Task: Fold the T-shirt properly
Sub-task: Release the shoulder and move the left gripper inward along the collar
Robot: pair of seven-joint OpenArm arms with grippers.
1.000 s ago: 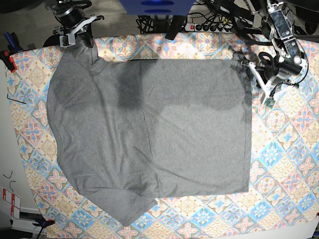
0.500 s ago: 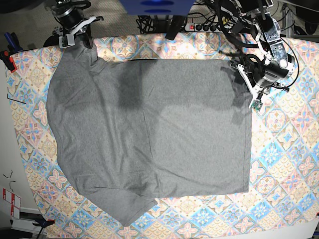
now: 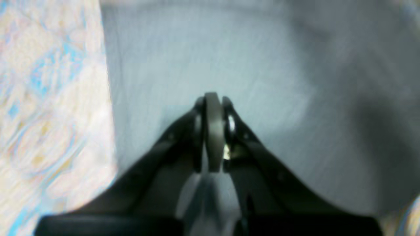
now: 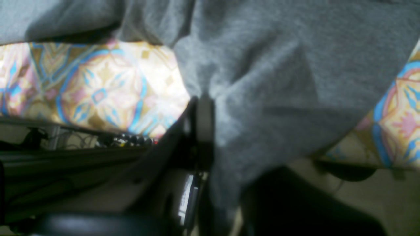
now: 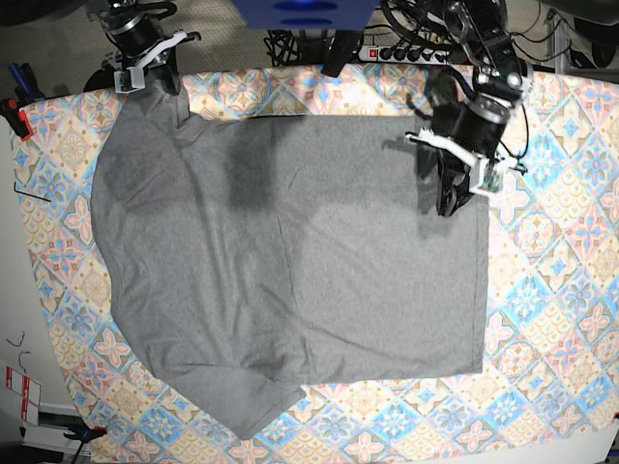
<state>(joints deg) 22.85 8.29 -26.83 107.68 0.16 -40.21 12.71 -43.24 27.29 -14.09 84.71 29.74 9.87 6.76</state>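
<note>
1. Nearest us in the left wrist view, the left gripper (image 3: 214, 98) has its fingers pressed together with nothing between them, poised over blurred grey cloth.
2. In the right wrist view, the right gripper (image 4: 202, 98) has its fingers clamped on a bunched fold of the shirt (image 4: 262, 75), which drapes over the table's edge.
3. We see no containers in any view.
4. The base view alone shows the whole shirt (image 5: 290, 261): spread flat over most of the table, one sleeve point toward 6 o'clock, a straight edge toward 3 o'clock.
5. There the left gripper (image 5: 447, 205) hangs over the shirt's corner at about 2 o'clock, and the right gripper (image 5: 169, 82) holds the corner at about 11 o'clock.
6. Only the right wrist view shows the underside past the table's edge: dark frame parts and cables.
7. The cloth (image 5: 561, 290) is a pastel tile pattern, bare around the shirt.
8. Farthest, at 12 o'clock, we see a power strip (image 5: 397, 53), tangled cables and a blue box (image 5: 305, 12).
</note>
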